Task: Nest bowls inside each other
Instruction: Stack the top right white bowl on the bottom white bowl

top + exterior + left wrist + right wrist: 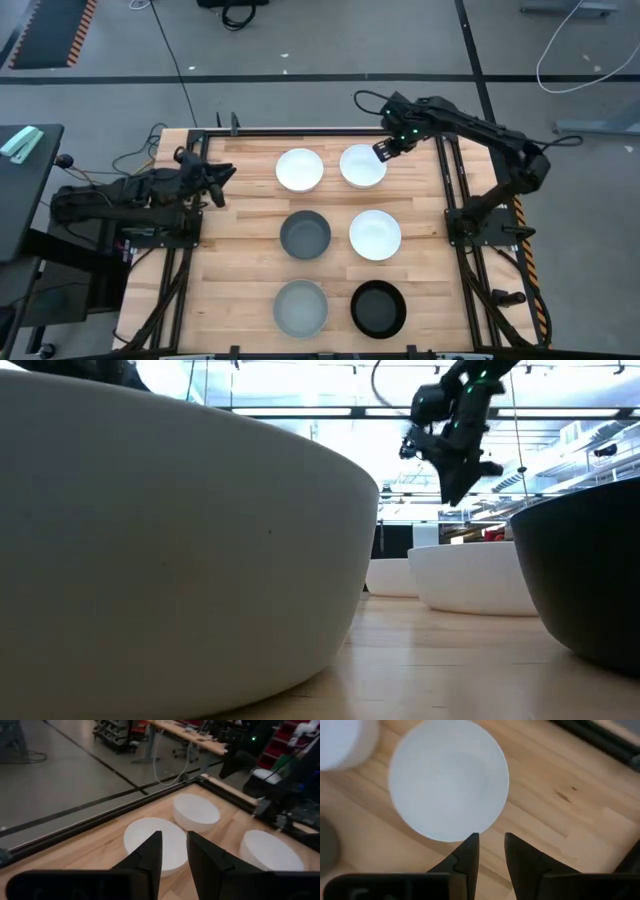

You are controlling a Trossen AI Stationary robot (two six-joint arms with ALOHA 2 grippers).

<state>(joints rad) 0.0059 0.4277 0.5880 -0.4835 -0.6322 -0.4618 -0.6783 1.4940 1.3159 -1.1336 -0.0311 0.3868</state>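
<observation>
— Where's your right gripper (384,150)?
— Above the far right white bowl (361,166), fingers slightly apart, holding nothing.
— The other bowls?
— Five, spread in two rows on the table (240,250), none nested. My left gripper (222,180) waits at the left edge, also slightly apart.

The tabletop (240,230) is made of light wooden planks and has a dark metal frame along its edges. Six bowls stand directly on it, in two columns of three, none touching another. In the far row are two white bowls (299,169) (362,166). In the middle row a dark grey bowl (305,234) stands beside a third white bowl (375,235). In the near row are a light grey bowl (301,307) and a black bowl (379,308).
</observation>
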